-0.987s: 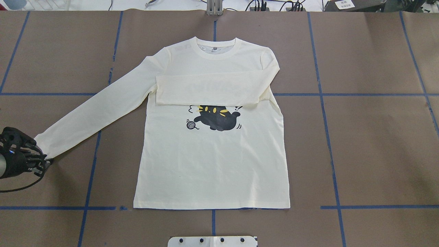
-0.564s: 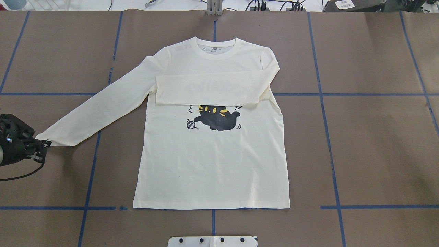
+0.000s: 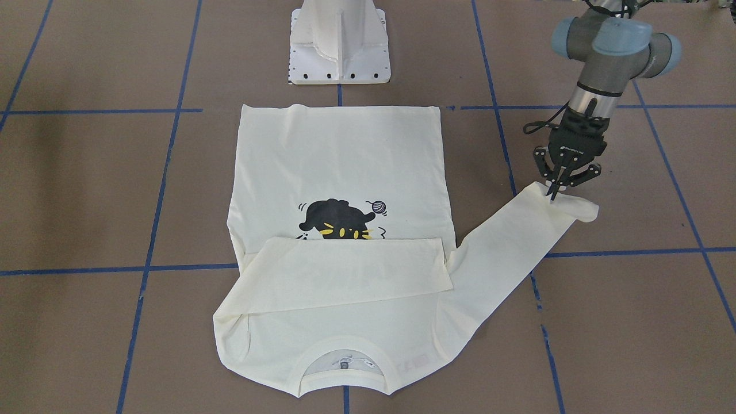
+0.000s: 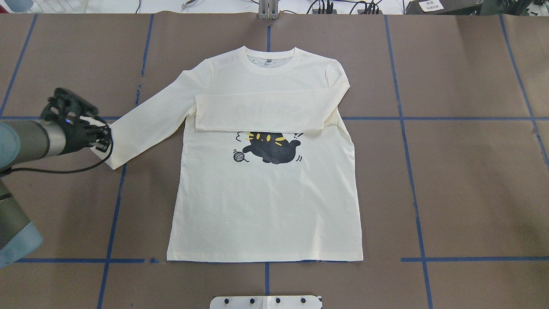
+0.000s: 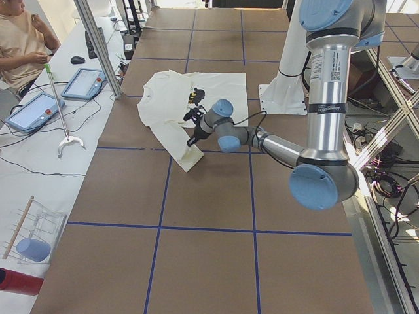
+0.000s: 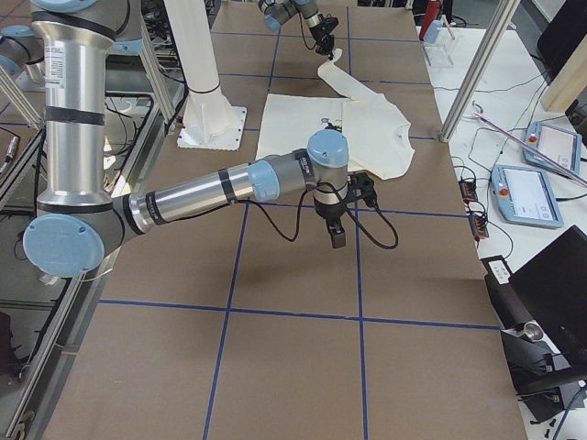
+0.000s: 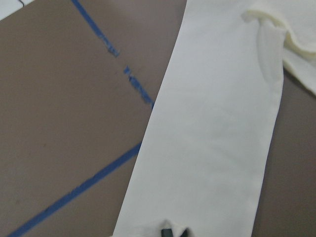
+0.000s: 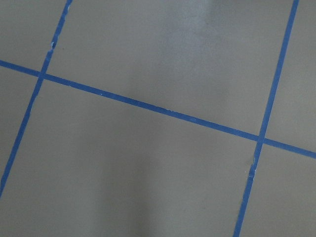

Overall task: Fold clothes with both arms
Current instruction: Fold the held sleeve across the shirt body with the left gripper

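Observation:
The cream-white shirt (image 4: 266, 206) lies flat, print side up, with the black cat (image 4: 270, 148) showing. One sleeve (image 4: 261, 112) is folded across the chest. The other sleeve (image 4: 146, 124) stretches out to the view's left. My left gripper (image 4: 103, 139) is shut on that sleeve's cuff end, which is lifted and doubled back; it also shows in the front-facing view (image 3: 555, 192), and its fingertips (image 7: 174, 232) show pinching cloth. My right gripper (image 6: 337, 240) shows only in the exterior right view, over bare table beside the shirt. It is open.
The white pedestal base (image 3: 339, 40) stands at the robot's side of the table, near the shirt's hem. Blue tape lines (image 4: 111, 206) cross the brown table cover. A side table with tablets (image 5: 82, 84) and a seated person (image 5: 19, 39) lies beyond the far edge.
My left gripper has moved away from the robot and toward the shirt body, carrying the cuff with it. The sleeve end now lies doubled over on itself.

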Robot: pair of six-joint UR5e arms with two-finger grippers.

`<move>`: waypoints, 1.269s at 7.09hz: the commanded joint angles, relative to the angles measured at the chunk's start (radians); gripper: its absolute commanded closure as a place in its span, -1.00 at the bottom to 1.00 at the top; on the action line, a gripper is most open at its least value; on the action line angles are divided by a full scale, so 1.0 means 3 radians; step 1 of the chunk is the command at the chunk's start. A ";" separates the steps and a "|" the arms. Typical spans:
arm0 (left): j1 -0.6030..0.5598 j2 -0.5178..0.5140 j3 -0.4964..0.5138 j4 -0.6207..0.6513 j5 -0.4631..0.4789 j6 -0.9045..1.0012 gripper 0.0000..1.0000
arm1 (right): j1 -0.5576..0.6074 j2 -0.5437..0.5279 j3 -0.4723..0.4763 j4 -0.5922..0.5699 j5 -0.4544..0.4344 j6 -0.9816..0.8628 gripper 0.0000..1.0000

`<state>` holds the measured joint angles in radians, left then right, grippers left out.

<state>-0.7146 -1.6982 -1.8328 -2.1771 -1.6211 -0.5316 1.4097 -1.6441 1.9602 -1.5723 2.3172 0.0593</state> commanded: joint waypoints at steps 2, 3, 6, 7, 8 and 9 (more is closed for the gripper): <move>-0.0032 -0.1921 0.0359 0.1854 0.0004 -0.0719 1.00 | 0.0005 -0.0047 -0.0004 0.0000 -0.0003 0.0017 -1.00; -0.0011 -0.2565 0.0894 0.1913 -0.0006 -0.1148 1.00 | 0.0010 -0.0047 -0.0004 0.0000 -0.0003 0.0027 -1.00; 0.0712 -0.3518 0.2100 0.1741 0.0664 -0.2112 1.00 | 0.0056 -0.0047 -0.0004 0.0000 -0.0003 0.0043 -1.00; 0.0842 -0.3538 0.2232 0.1674 0.0826 -0.2236 1.00 | 0.0066 -0.0047 -0.0004 0.0000 -0.0003 0.0043 -1.00; 0.0924 -0.3553 0.2335 0.1572 0.0919 -0.2242 1.00 | 0.0071 -0.0052 -0.0004 0.0000 -0.0003 0.0048 -1.00; 0.0965 -0.3574 0.2412 0.1429 0.0940 -0.2247 1.00 | 0.0072 -0.0052 -0.0004 0.0000 -0.0003 0.0048 -1.00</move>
<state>-0.4506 -2.7619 -1.1434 -1.7026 -1.3632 -1.1965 1.4300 -1.6592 1.9589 -1.5724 2.3163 0.0731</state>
